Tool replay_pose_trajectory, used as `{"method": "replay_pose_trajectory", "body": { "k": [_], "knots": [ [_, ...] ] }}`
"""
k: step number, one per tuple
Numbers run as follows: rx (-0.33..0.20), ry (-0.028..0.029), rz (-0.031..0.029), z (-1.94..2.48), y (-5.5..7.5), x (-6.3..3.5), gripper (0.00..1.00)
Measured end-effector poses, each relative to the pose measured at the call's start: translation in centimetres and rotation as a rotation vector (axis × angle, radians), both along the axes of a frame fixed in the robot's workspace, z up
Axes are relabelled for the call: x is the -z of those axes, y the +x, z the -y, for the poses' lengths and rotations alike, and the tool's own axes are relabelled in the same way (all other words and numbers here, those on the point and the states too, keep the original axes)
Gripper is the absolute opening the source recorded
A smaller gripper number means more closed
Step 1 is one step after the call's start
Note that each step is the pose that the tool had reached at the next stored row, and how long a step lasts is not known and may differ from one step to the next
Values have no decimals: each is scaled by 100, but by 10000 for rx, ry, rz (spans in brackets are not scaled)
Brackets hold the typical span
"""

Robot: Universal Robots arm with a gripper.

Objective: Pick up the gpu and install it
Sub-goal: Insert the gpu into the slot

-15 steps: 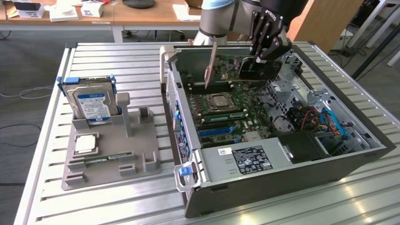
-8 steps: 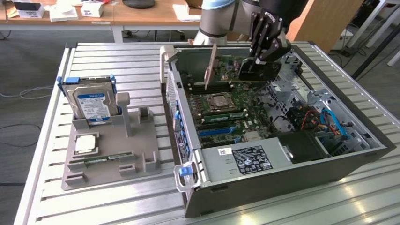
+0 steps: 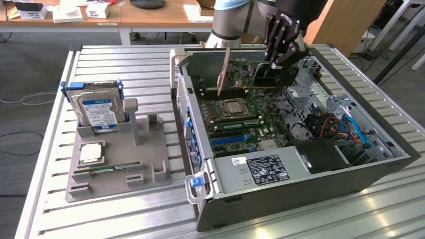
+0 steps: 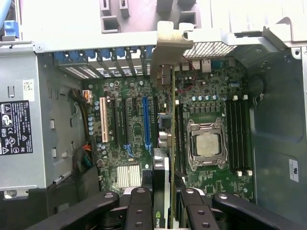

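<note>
One gpu, edge-down in the claw, bracket toward the slotted wall.

A silver slatted aluminium table stands on a grey carpeted floor, where pale cables trail. Beyond it runs a light wooden desk with white legs, carrying small white boxes. Bright light glares off the table's near edge.
</note>
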State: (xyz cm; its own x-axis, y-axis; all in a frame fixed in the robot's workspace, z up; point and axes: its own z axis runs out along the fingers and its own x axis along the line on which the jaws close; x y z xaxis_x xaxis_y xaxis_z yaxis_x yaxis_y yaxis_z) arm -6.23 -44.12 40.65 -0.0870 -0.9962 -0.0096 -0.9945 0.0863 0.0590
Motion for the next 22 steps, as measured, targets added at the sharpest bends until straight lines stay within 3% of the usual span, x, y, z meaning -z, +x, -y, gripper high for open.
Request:
{"method": "replay_pose_trajectory", "body": {
  "k": [22],
  "knots": [
    [-201, 0, 0, 0, 0, 90, 27]
  ]
}}
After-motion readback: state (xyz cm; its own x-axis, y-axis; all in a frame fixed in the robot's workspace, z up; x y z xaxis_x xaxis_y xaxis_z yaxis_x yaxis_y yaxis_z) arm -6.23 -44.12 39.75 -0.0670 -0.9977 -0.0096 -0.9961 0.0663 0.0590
